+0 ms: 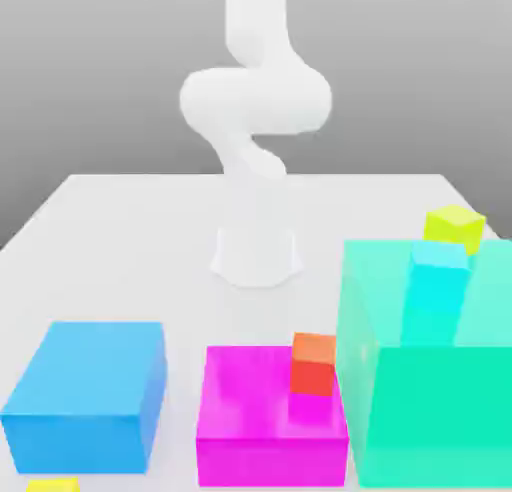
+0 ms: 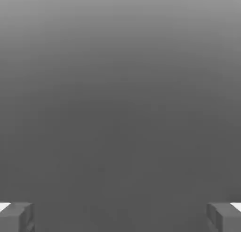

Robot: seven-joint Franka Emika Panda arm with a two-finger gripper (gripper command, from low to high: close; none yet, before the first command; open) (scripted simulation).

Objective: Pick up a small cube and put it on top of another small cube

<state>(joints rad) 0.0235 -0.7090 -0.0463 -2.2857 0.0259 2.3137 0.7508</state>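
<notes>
We are at the very start of the job: nothing has been picked up, and the reach toward the first cube is not yet begun. In the exterior view the white arm (image 1: 255, 100) rises at upper centre of the frame from its base on the pale table (image 1: 120, 230). In the hand view the gripper (image 2: 120, 217) shows its two grey fingertips (image 2: 16, 217) at the lower left and lower right corners, so the jaws stand wide apart with nothing between them, only grey background ahead. The small yellow cube (image 1: 52, 484) lies at the bottom left edge of the exterior view, just below the big blue block (image 1: 88, 395) and cut off by the frame. The small red cube (image 1: 313, 364), with its orange top, sits at lower centre on the magenta block (image 1: 270, 415), near that block's right edge and close beside the big teal block (image 1: 430, 365). A small cyan cube (image 1: 436, 285) rests on the teal block, and a lime-yellow cube (image 1: 455, 227) lies behind it at the right. As we judge it, the next move calls for swinging the hand down over the yellow cube, aligning the open jaws across its sides, then closing. Later placement needs care, since the teal block crowds the red cube.
</notes>
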